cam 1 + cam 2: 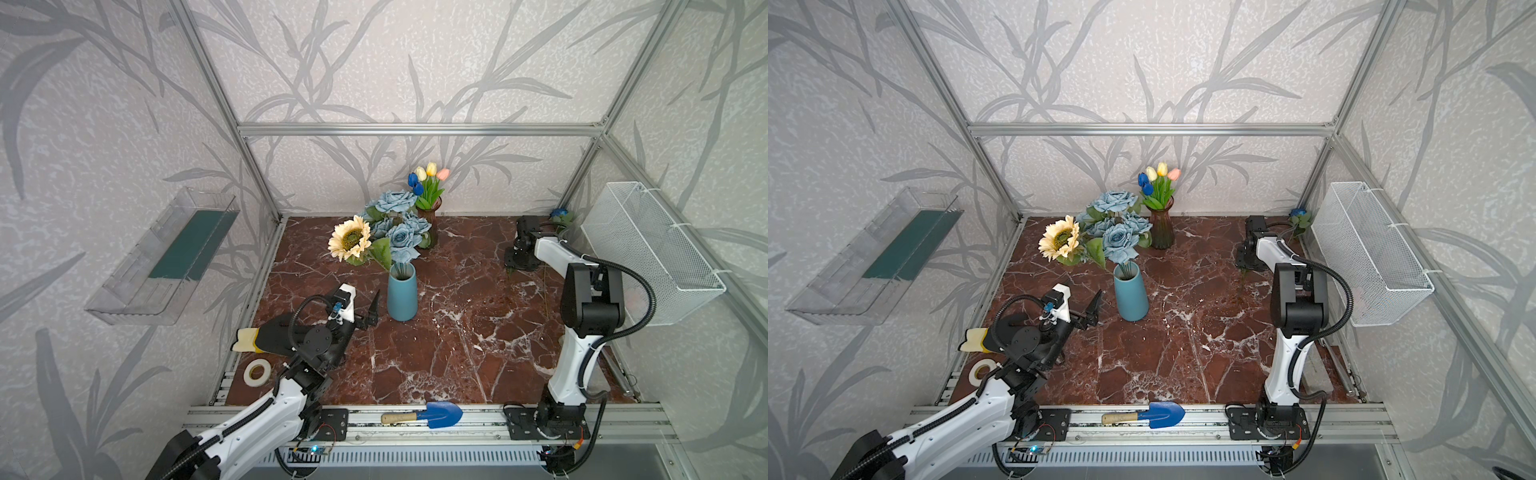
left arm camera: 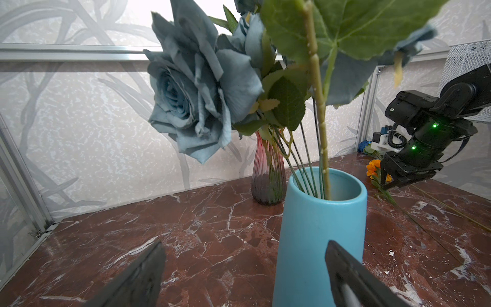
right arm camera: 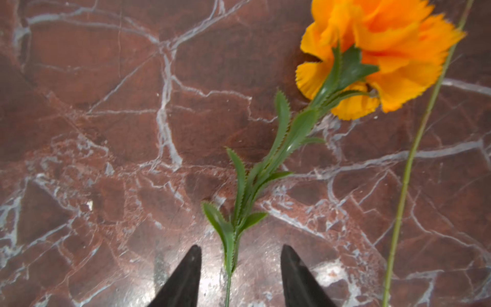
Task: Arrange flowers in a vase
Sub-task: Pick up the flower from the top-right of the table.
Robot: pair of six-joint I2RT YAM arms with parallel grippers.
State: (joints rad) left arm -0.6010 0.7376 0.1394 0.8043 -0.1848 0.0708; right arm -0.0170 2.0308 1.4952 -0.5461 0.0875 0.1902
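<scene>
A blue vase (image 1: 402, 295) (image 1: 1131, 296) (image 2: 318, 234) stands mid-table, holding dusty-blue roses (image 1: 401, 237) (image 2: 186, 101) and a cream sunflower (image 1: 350, 238). Behind it a dark glass vase (image 1: 430, 226) holds the tulips (image 1: 428, 176). My left gripper (image 1: 372, 309) (image 2: 244, 243) is open and empty, just left of the blue vase. An orange marigold (image 3: 372, 53) (image 2: 373, 168) lies flat on the marble. My right gripper (image 3: 240, 248) (image 1: 517, 262) is low over it, open, with its fingers either side of the stem and a gap on both sides. A deep blue rose (image 1: 559, 212) lies in the far right corner.
A thin bare green stem (image 3: 414, 148) lies beside the marigold. A white wire basket (image 1: 652, 249) hangs on the right wall and a clear tray (image 1: 166, 257) on the left wall. A blue trowel (image 1: 432, 414) rests on the front rail, and a tape roll (image 1: 257, 372) lies front left.
</scene>
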